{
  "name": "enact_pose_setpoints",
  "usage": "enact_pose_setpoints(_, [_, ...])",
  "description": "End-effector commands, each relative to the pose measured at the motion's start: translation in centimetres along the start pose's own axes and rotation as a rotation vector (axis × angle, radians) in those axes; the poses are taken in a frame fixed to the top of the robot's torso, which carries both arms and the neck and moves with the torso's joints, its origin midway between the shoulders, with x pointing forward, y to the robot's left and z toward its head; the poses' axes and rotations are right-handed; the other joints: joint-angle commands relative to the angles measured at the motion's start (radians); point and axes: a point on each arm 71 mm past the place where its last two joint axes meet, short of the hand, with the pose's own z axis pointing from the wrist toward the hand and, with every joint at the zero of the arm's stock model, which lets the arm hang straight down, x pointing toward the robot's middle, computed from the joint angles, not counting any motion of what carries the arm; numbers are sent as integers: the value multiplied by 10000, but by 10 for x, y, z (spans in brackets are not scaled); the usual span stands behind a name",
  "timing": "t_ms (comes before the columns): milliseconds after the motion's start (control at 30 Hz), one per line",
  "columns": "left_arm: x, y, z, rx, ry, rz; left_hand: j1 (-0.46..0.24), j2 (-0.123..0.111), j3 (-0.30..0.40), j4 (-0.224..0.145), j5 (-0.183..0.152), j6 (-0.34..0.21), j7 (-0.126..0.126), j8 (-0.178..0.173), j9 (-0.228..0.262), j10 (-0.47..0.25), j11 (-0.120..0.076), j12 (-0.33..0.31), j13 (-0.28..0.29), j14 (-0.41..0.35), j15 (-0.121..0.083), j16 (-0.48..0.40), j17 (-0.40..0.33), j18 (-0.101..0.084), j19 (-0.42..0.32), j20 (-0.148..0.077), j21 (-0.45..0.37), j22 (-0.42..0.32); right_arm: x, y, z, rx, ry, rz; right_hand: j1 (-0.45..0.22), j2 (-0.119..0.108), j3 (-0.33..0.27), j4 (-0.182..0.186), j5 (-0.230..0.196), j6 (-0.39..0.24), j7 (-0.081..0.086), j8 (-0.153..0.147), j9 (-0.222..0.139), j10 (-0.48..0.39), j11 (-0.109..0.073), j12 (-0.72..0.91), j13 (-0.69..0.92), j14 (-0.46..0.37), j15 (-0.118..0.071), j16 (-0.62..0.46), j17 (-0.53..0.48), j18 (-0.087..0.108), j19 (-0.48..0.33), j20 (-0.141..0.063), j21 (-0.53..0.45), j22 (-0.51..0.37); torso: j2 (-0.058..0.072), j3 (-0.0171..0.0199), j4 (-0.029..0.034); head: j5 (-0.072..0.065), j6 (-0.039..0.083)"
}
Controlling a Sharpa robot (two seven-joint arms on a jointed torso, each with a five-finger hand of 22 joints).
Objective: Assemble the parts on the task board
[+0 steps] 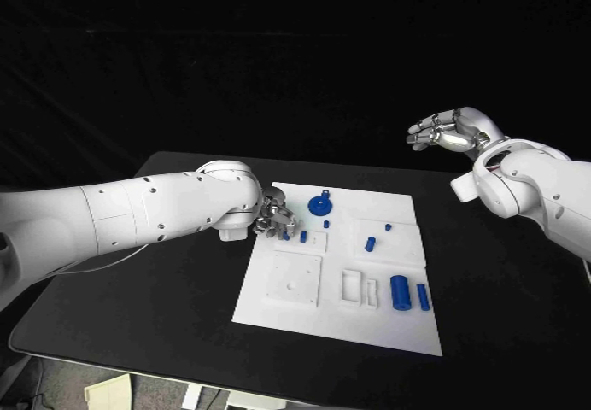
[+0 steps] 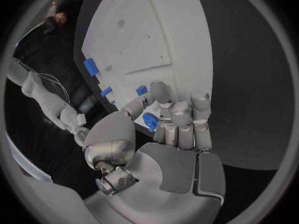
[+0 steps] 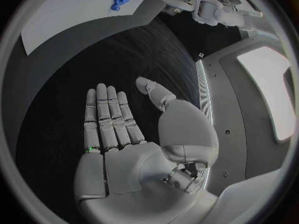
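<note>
I see a small blue part pinched in my left hand, fingers curled around it, just over the task board at its far left corner. A round blue part sits on the board just beside that hand. My right hand hovers well beyond the board's far right corner, fingers apart, holding nothing.

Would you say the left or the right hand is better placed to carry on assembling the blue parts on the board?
Left, probably. The left hand is down at the task board, its fingers around a small blue part. The right hand is raised beyond the table, fingers apart, holding nothing.
</note>
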Motion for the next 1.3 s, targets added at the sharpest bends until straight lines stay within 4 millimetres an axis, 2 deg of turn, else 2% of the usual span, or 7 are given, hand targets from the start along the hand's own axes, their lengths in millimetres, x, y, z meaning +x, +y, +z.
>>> enact_pose_setpoints(33, [12, -7, 3, 260, 529, 185, 79, 44, 29, 159, -12, 1483, -887, -39, 28, -150, -128, 77, -14, 295, -459, 64, -19, 101, 32, -986, 70, 140, 3, 0, 0, -56, 202, -36, 85, -22, -21, -16, 63, -64, 4, -18, -15, 45, 25, -37, -16, -11, 82, -55, -12, 59, -29, 26, -61, -10, -6, 7, 12, -9, -28])
enact_pose_setpoints(333, [12, -2, 2, 141, 538, 161, 71, -178, -28, 384, -526, 1561, -899, -163, 158, -210, -139, 241, -81, 264, -468, 145, -88, 133, 17, -993, 102, 137, 3, -1, 0, -29, 221, -37, 89, -29, -27, -17, 103, -68, 4, -20, -20, 42, 31, -63, -17, -23, 87, -65, -25, 59, -49, 32, -70, -10, -19, -1, 8, -23, -50])
enact_pose_setpoints(567, [10, 3, 1, -29, 442, 102, 23, -976, -224, 1007, -2306, 1594, -887, -398, 311, -286, -125, 351, -275, 212, -457, 177, -236, 172, -20, -993, 110, 116, 1, -2, -1, -3, 194, -49, 71, -46, -51, -13, 126, -79, 12, -26, -28, 42, 41, -87, -17, -32, 94, -73, -37, 58, -68, 41, -77, -8, -20, -9, 10, -51, -37])
enact_pose_setpoints(600, [10, 4, 1, -43, 402, 99, -244, -962, -801, 916, -2078, 1572, -862, -420, 365, -303, -114, 367, -297, 189, -422, 194, -246, 155, -38, -976, 148, 137, 2, -2, -1, -4, 192, -49, 67, -49, -56, -13, 128, -81, 13, -27, -29, 41, 43, -92, -17, -34, 96, -74, -39, 58, -70, 42, -78, -8, -19, -8, 13, -53, -31])
enact_pose_setpoints(767, [9, 6, 0, -94, 187, -10, -274, -1381, -1431, 956, -3037, 1543, -870, -564, 449, -353, -106, 356, -435, 130, -444, 157, -345, 220, -137, -996, 81, 97, 2, -2, -1, 10, 190, -49, 50, -61, -76, -12, 142, -93, 20, -34, -36, 39, 47, -111, -17, -39, 102, -79, -48, 59, -83, 47, -83, -6, -21, -11, 16, -70, -19])
enact_pose_setpoints(967, [6, 8, -1, -131, -101, -176, -222, -1867, -1475, 1309, -3100, 1449, -808, -701, 504, -361, -21, 221, -685, 70, -365, 84, -441, 231, -205, -981, 27, 73, 1, -3, -1, 27, 174, -53, 46, -63, -85, -14, 151, -97, 21, -35, -39, 35, 58, -126, -17, -48, 108, -85, -56, 60, -94, 49, -87, -5, -17, -20, 12, -69, -33])
enact_pose_setpoints(1300, [-2, 16, -6, -16, -911, -872, -2, -2302, -1376, 1734, -3116, 1144, -697, -973, 519, -496, 61, 8, -1006, -81, -287, -118, -602, 231, -279, -961, -52, 30, 1, -4, -2, 54, 146, -59, 37, -72, -99, -13, 156, -105, 26, -40, -44, 33, 69, -143, -17, -55, 114, -91, -65, 60, -106, 52, -91, -3, -23, -11, 13, -98, 3])
